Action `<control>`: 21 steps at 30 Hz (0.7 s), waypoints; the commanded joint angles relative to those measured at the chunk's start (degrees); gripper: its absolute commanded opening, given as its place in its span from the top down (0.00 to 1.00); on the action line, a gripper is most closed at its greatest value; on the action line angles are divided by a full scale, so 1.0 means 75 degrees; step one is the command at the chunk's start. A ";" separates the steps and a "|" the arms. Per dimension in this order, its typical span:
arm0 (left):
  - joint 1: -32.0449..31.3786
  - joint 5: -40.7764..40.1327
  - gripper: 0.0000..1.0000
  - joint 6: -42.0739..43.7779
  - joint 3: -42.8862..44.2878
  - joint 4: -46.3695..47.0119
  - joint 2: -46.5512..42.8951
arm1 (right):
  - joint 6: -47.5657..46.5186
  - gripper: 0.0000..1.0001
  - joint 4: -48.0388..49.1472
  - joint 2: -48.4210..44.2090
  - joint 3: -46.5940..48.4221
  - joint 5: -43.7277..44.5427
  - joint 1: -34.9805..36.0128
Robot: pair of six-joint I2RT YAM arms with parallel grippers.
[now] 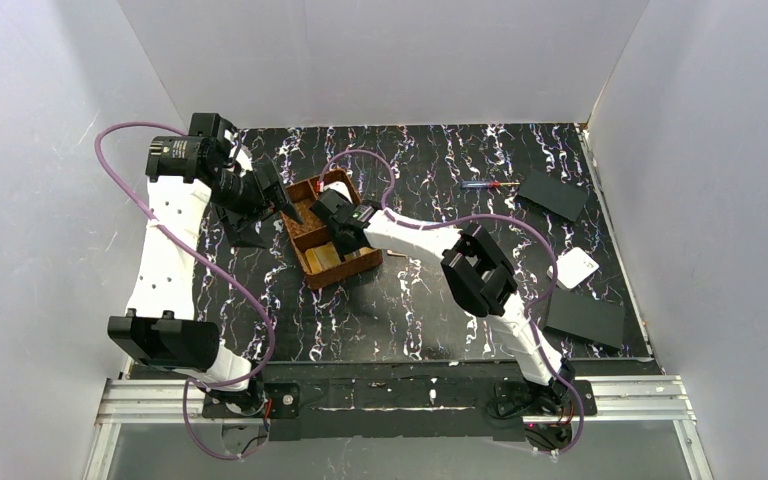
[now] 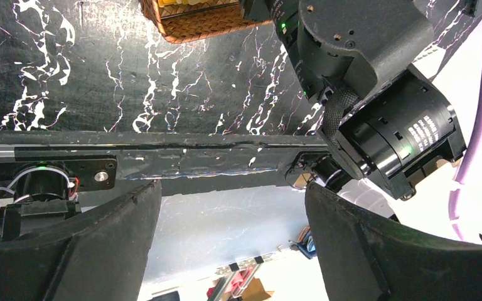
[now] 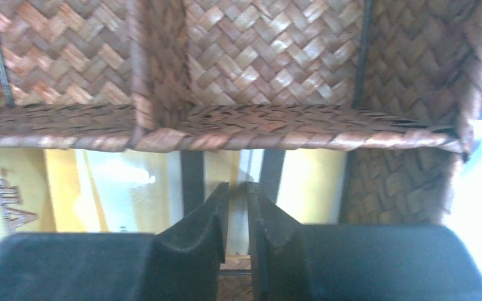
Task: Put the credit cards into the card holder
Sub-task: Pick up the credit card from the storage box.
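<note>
The right tool point(image 3: 236, 188) is nearly closed over the credit cards point(image 3: 125, 188) in the woven tray point(image 3: 289, 122); a grip possibly exists but cannot be confirmed. The left tool point(image 2: 232, 188) is spread, empty. The card holder is not seen, so nothing is judged stowed.

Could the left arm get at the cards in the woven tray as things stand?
Probably not. The right tool sits low in the card compartment of the woven tray, right over the yellow cards, blocking entry from above. The left tool is open but aimed toward the near rail, not the tray.
</note>
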 commanded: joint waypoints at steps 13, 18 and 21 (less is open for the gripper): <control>0.0004 0.0079 0.17 -0.0264 -0.0618 -0.0873 0.0014 | -0.1039 0.99 -0.0252 -0.0575 0.0248 0.0410 -0.0116; 0.0045 0.0566 0.19 -0.1091 -0.2020 -0.0135 -0.0265 | -0.0998 0.40 0.0589 -0.0709 -0.0173 -0.1512 -0.0177; 0.0086 0.0672 0.24 -0.1968 -0.2979 0.0772 -0.0559 | -0.0536 0.30 0.1327 -0.0958 -0.0835 -0.2023 -0.0168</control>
